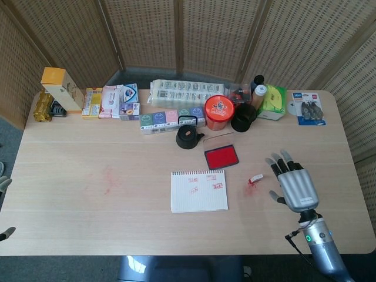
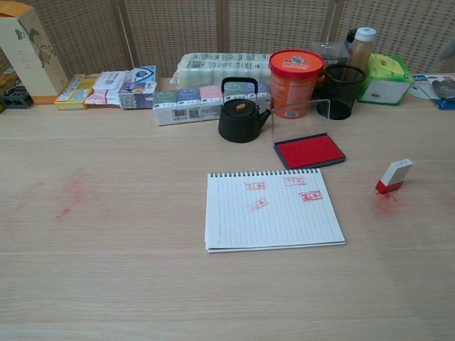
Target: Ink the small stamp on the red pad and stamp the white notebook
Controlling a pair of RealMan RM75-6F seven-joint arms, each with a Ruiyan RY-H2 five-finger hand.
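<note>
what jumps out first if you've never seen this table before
The white spiral notebook at table centre, already carrying red stamp prints, with the open red ink pad just behind it. To its right the small white-and-red stamp stands alone over a red smudge, the right hand open nearby.
</note>
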